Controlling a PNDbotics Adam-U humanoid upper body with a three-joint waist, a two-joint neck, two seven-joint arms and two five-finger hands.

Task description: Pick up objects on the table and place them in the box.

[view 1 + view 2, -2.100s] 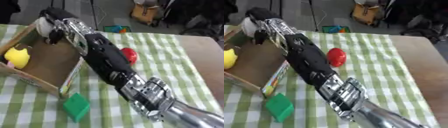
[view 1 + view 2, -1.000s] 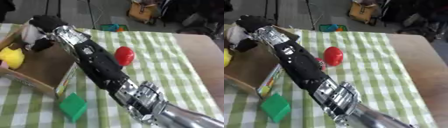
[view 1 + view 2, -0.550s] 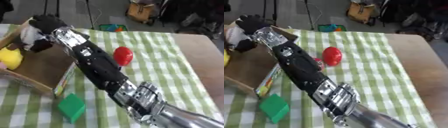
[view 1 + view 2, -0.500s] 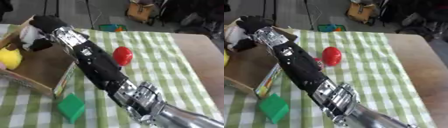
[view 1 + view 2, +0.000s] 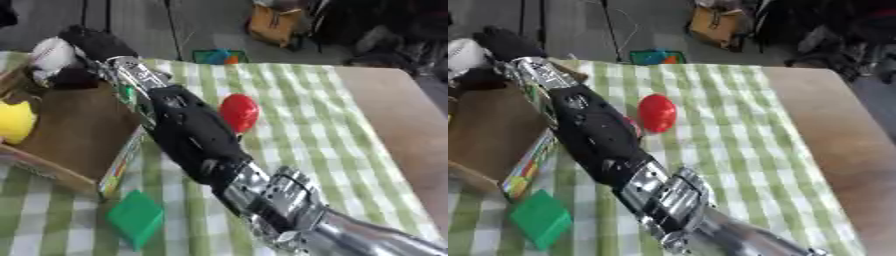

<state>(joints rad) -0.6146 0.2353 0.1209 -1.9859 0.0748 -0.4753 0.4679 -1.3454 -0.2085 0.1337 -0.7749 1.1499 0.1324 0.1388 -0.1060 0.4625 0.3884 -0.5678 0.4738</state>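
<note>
So at the left edge I see a yellow toy (image 5: pixel 16 121) lying in the box (image 5: pixel 74 129). At upper left my right hand (image 5: pixel 83 55) curls around a white ball (image 5: pixel 52 53) over the box's far end. Lower left, a green block (image 5: pixel 135 218) sits on the checked cloth (image 5: pixel 306 130); a red ball (image 5: pixel 239 112) rests mid-frame beside my arm.

This looks like a workroom or robot lab, not a home. Beyond the table spread with a green-and-white checked cloth (image 5: pixel 306 130) lies a bare grey hard floor (image 5: pixel 140 22). On that floor, behind the table, stand thin dark stand legs (image 5: pixel 175 25), a tan bag or carton (image 5: pixel 276 25) and dark bulky gear (image 5: pixel 833 30) (too blurred to identify).
</note>
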